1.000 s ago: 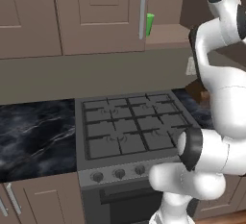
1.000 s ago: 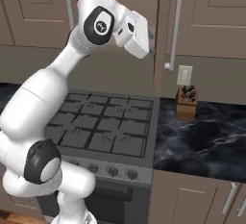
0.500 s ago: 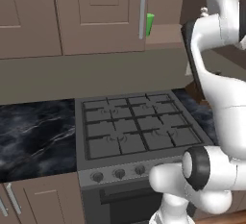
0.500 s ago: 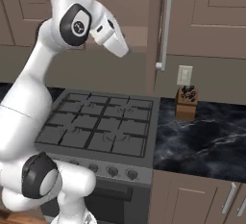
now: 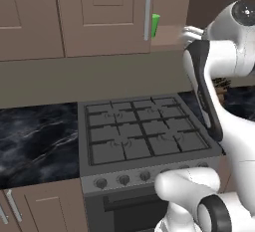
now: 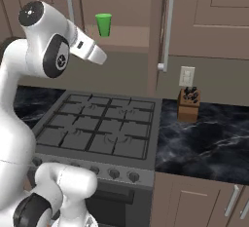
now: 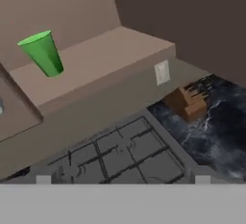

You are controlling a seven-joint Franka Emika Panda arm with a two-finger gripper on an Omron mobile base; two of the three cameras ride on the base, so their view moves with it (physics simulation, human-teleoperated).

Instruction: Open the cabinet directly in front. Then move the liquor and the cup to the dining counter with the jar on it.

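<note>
Cup (image 7: 42, 53) stands upright on open cabinet (image 6: 124, 36) shelf, at 10 o'clock from gripper (image 7: 123, 179); fingers spread wide, holding nothing.

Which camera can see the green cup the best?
The hand view shows the cup best: it looks big and whole, standing upright on the open cabinet's bottom shelf. The right base view shows the whole cup too, but smaller. In the left base view, just a green sliver peeks past the door edge.
</note>
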